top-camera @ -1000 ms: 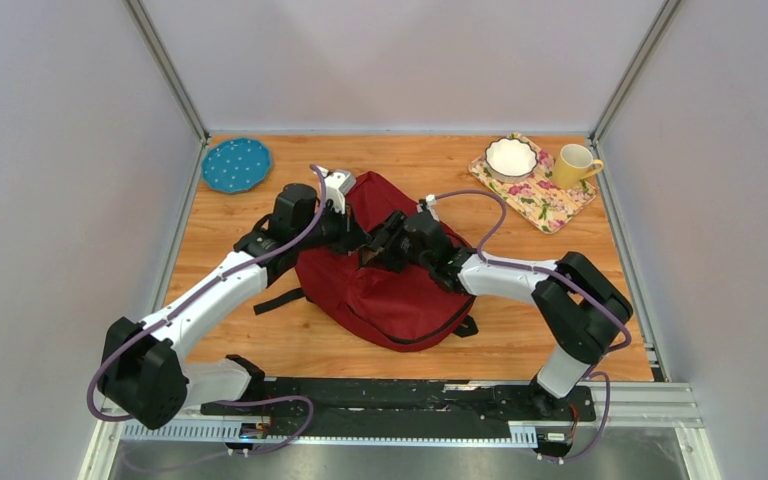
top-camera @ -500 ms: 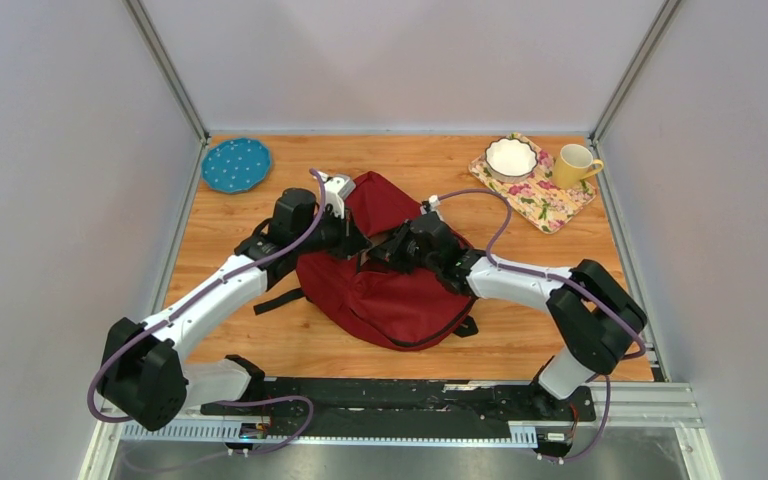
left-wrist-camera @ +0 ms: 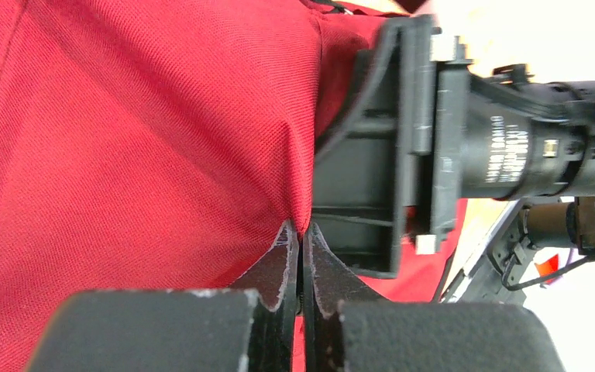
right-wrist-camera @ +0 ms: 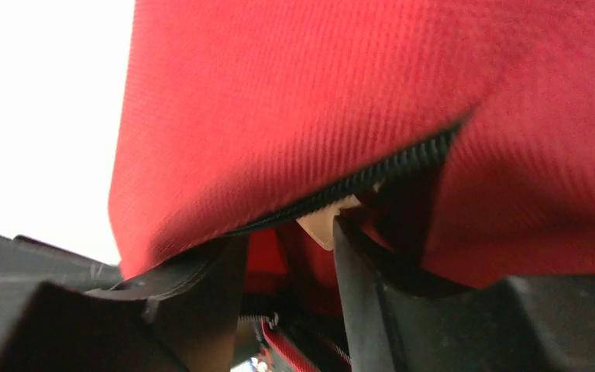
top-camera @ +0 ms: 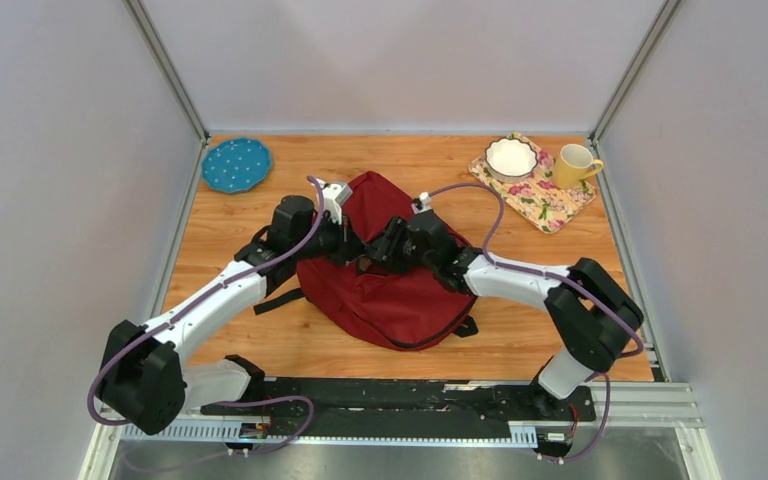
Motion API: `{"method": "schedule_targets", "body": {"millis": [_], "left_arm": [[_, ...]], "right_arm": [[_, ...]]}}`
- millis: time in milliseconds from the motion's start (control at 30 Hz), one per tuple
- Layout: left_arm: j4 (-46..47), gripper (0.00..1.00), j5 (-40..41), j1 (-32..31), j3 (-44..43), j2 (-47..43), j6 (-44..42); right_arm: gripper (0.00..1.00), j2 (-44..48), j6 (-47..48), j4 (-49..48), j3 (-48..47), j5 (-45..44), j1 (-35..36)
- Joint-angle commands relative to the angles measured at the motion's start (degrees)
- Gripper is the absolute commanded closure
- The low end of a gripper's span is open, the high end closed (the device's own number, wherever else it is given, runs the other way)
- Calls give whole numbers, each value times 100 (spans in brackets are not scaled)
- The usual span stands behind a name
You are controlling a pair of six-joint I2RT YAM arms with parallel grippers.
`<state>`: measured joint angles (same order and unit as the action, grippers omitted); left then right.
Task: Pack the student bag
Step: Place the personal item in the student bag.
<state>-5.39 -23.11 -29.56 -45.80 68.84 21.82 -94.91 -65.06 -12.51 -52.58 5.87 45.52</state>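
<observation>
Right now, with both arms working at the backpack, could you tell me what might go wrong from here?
1. The left pincer is shut on only a thin fold of the student bag; the fabric may slip free if pulled.
2. The right pincer sits right beside it at the zipper, so the two could collide.
3. Its jaws straddle the zipper edge; cloth might snag there.

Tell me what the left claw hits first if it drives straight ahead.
The student bag: the left claw pinches its red fabric. Right behind that fold, apparently close, sits the right claw.
</observation>
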Motion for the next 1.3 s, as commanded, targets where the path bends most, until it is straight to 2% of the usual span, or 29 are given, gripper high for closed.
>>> {"method": "schedule_targets", "body": {"millis": [0,167,233,267,333,367,400,467,500,600,667,700,800,867,1000,1100,1267], "left_arm": [[-42,93,-97,-15,194,-37,103],[20,81,-202,-15,247,42,173],[125,74,-290,-15,326,59,217],[160,66,-395,-6,352,68,252],[240,62,-501,-6,449,86,287],[223,57,-571,-6,458,68,279],[231,56,-615,-6,502,42,270],[214,52,-712,-15,554,-45,235],[214,52,-729,-6,616,-89,226],[3,51,-694,-15,625,-108,112],[-102,51,-712,-32,625,-64,76],[-112,51,-729,-32,642,-64,68],[-138,51,-695,-137,695,-204,112],[-190,51,-388,-313,713,-449,138],[-375,50,-159,-515,704,-679,68],[-560,50,-70,-524,748,-565,15],[-332,50,-44,-612,1081,-512,120]], "right_arm": [[48,825,809,931,203,-384,-8],[48,1308,1285,1558,458,-288,27],[48,1344,1337,1699,555,-262,27],[48,1300,1381,1752,547,-236,45],[50,1230,1426,1901,582,-218,63],[52,1169,1434,1841,625,-200,80],[61,1151,1426,1805,669,-122,89],[65,1159,1417,1735,801,-86,167],[65,1203,1399,1709,845,-164,220],[75,1212,1373,1690,977,-261,317],[76,1186,1364,1717,1012,-332,396],[85,1186,1364,1726,1013,-341,423],[95,1247,1425,1796,1004,-734,677],[98,1422,1653,1700,1039,-1104,1044],[100,1529,1891,1454,1162,-1387,1416],[100,1379,1865,1524,1153,-1352,1451],[100,1431,1944,1384,1259,-1194,1486]]}}
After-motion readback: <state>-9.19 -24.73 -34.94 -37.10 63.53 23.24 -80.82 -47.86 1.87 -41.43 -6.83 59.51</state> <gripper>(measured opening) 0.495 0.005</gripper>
